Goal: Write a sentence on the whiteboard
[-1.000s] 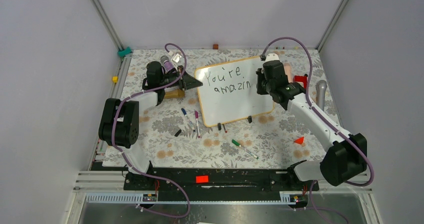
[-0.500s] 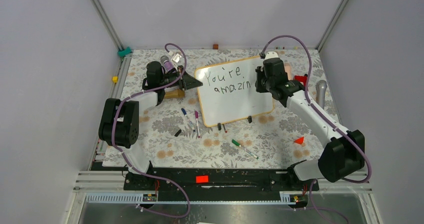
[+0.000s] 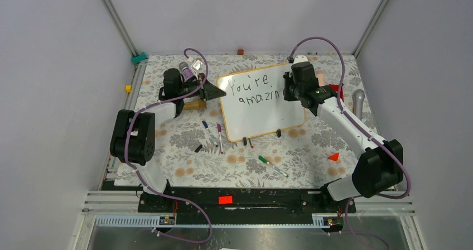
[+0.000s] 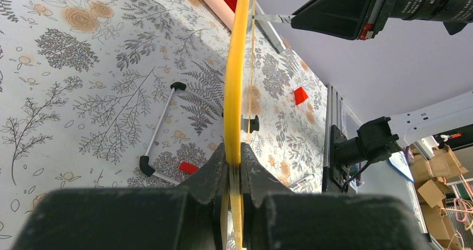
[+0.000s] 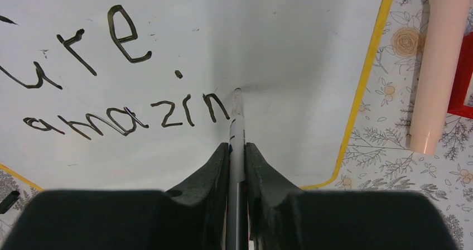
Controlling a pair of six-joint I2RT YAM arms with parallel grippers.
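The whiteboard (image 3: 262,116) stands tilted on the flowered table, white with an orange-tan frame. The sentence (image 3: 254,91) on it reads "You're" over "amazin". My left gripper (image 3: 218,92) is shut on the board's left edge; in the left wrist view the yellow frame (image 4: 237,66) runs edge-on out of the closed jaws of that gripper (image 4: 236,155). My right gripper (image 3: 287,91) is over the board's right part, shut on a marker (image 5: 236,127). The marker's tip touches the white surface (image 5: 301,43) just right of the last "n" of the sentence (image 5: 128,116), in front of the gripper (image 5: 236,147).
Loose markers lie in front of the board: a blue one (image 3: 207,128), a pink one (image 3: 219,134) and a green one (image 3: 272,166). A red wedge (image 3: 333,157), a grey microphone (image 3: 358,102) and a pink tube (image 5: 440,60) lie to the right. A wooden block (image 3: 192,105) sits under my left gripper.
My right gripper with the marker has shifted slightly left over the board. The writing reads the same. The left arm has not moved.
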